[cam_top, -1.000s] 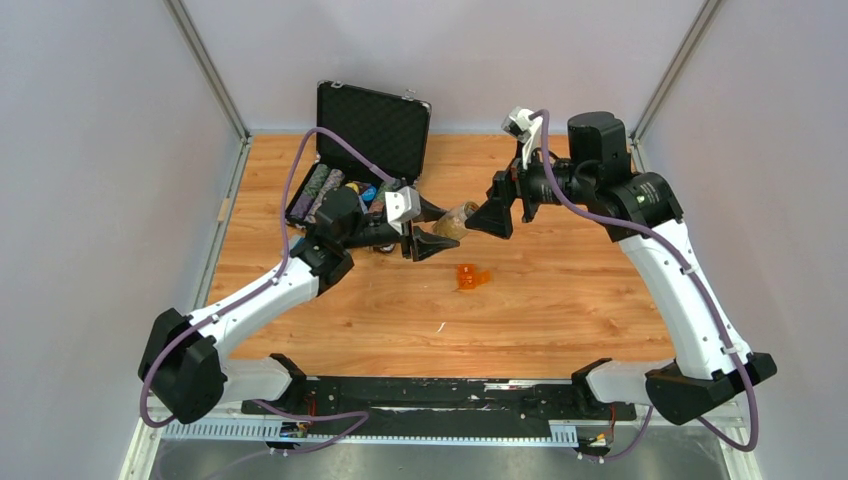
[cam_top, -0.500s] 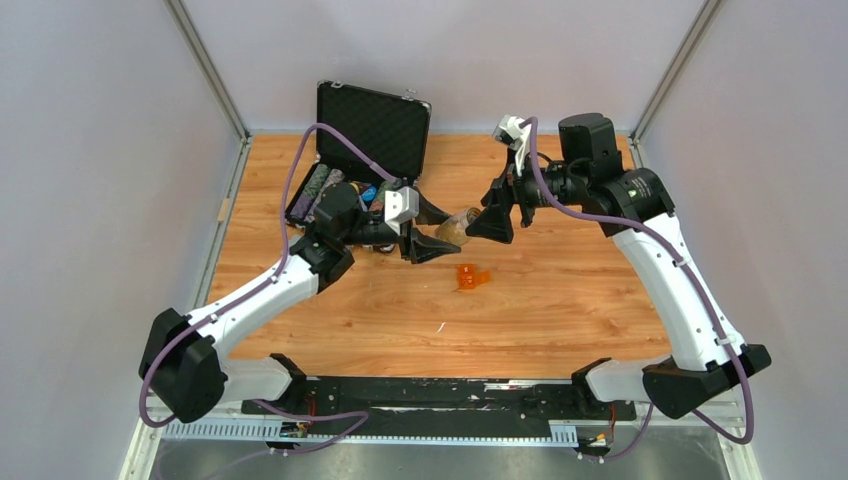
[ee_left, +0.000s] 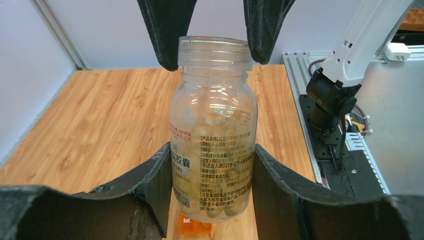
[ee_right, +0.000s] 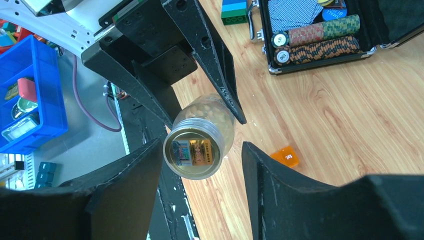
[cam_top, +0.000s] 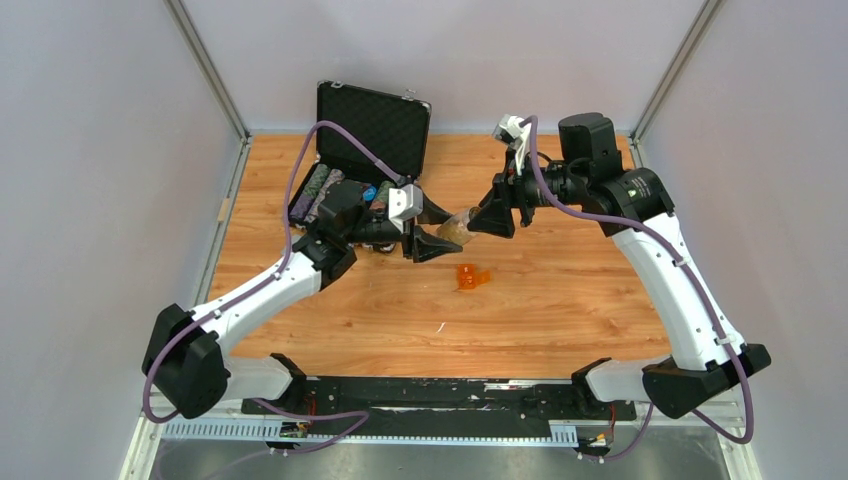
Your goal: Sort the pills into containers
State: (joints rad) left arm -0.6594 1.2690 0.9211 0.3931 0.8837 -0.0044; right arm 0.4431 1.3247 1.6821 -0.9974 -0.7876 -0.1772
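The bottle (ee_left: 212, 130) was clear, glossy plastic, its mouth sealed with shiny gold foil (ee_right: 194, 152). The fingers (ee_left: 145, 190) were matt black, rough-grained plastic. The table (cam_top: 560, 320) was smooth wood-grain with a faint sheen. The containers (cam_top: 470, 277) were translucent orange plastic; the case (cam_top: 372, 120) was lined with black foam.

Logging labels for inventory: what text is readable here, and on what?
"胶囊": pill bottle label; its fine print is too small to read.
"Sat": orange pill box.
Poker chips in the black case: numbers too blurred to read.
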